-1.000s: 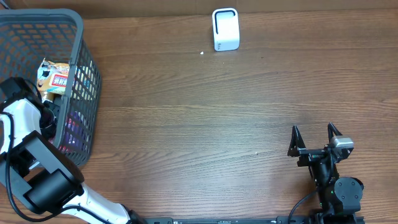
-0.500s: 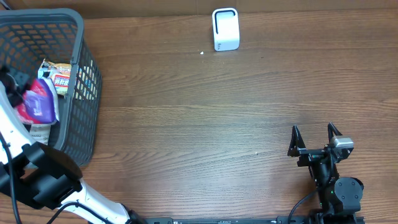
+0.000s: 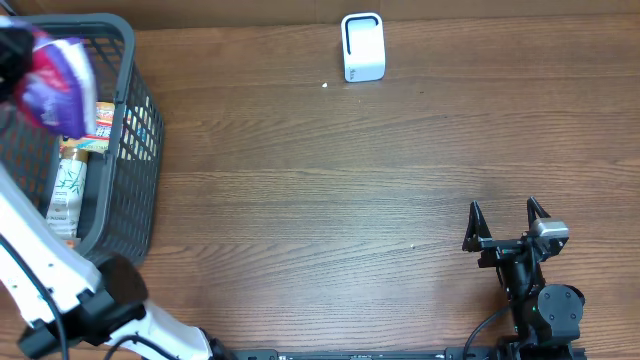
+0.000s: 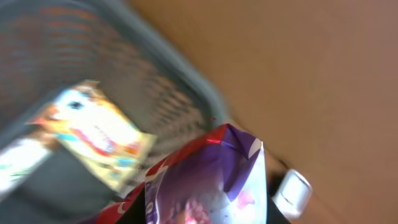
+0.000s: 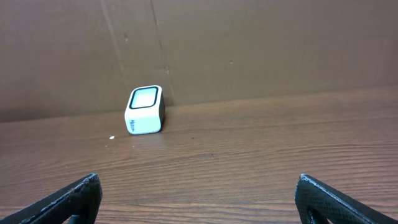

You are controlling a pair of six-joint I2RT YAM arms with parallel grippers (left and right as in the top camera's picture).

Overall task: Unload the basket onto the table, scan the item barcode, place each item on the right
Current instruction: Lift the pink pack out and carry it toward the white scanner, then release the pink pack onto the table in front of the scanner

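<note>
Left claw (image 3: 15,50), high over the left edge of the worktop (image 3: 320,200), has risen out of the basket (image 3: 125,60) within the last second, pinched narrow on the purple packet (image 3: 52,90); the pick looks done and the carry remains. Past the basket rim, bare wood runs to the small white scanner (image 3: 362,47) at the far edge, while the right claw (image 3: 505,225) sits wide and empty, well apart.

1. One grey mesh basket (image 3: 128,70), standing on one wooden desk (image 3: 330,200).
2. One white scanner (image 3: 362,47).
3. Two packets: one purple packet (image 3: 55,85) and one yellow packet (image 4: 99,134).
4. One white bottle (image 3: 65,190).
5. Two claws: one left claw (image 3: 12,45) and one right claw (image 3: 503,208).
</note>
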